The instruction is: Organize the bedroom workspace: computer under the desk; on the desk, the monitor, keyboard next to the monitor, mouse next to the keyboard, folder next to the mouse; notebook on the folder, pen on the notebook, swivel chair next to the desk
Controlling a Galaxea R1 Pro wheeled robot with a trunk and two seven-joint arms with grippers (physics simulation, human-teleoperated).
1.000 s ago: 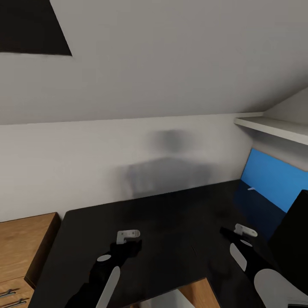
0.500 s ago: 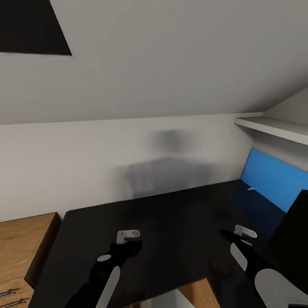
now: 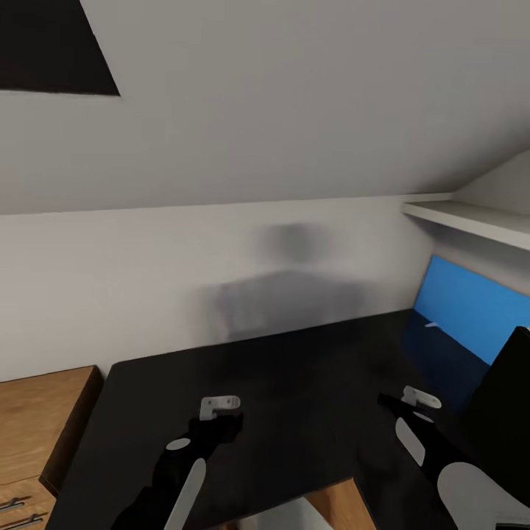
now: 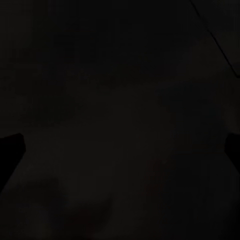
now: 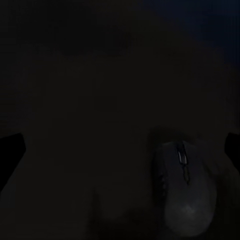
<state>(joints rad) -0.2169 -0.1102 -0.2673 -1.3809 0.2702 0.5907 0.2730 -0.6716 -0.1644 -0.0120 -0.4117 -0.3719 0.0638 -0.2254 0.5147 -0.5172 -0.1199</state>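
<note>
Two claws are being held low over the black counter [image 3: 294, 368], the left claw [image 3: 219, 404] and the right claw [image 3: 421, 398] well apart; whether either is open or closed cannot be told, and nothing is seen gripped. A dark mouse [image 5: 184, 192] is lying on the counter just beneath the right claw, probably set down there by the monitor [image 3: 508, 412], whose black edge is standing at the counter's right, before the blue back panel [image 3: 464, 305].

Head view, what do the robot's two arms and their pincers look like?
Both arms are black with pale grey oval and elongated panels. The left pincer and right pincer each end in a small light-grey bracket-like piece on a black wrist. No cables or markings are visible.
</note>
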